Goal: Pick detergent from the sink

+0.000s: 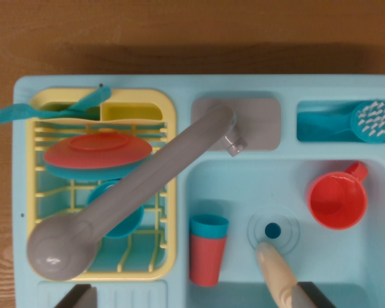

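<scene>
A top-down wrist view takes in a pale blue toy sink unit (289, 86) set on a brown wooden table (179, 32). Two dark fingertips (77, 296) of the gripper (196, 298) poke in at the near edge, well apart, so the jaws stand spread and hold nothing. Just beside the right fingertip, a cream detergent bottle (276, 273) lies in the sink basin, its tip resting near the drain (273, 230). Left of the drain lies a red cup with a teal cup nested in it (207, 251). A red mug (337, 199) sits in the basin's far right corner. A grey tap (135, 192) swings from its base at the far rim out over the yellow dish rack (169, 128) on the left, which carries a red plate (96, 151), a teal bowl (122, 221) and a teal utensil (51, 110). A teal brush (372, 120) lies in the recess at the far right.
</scene>
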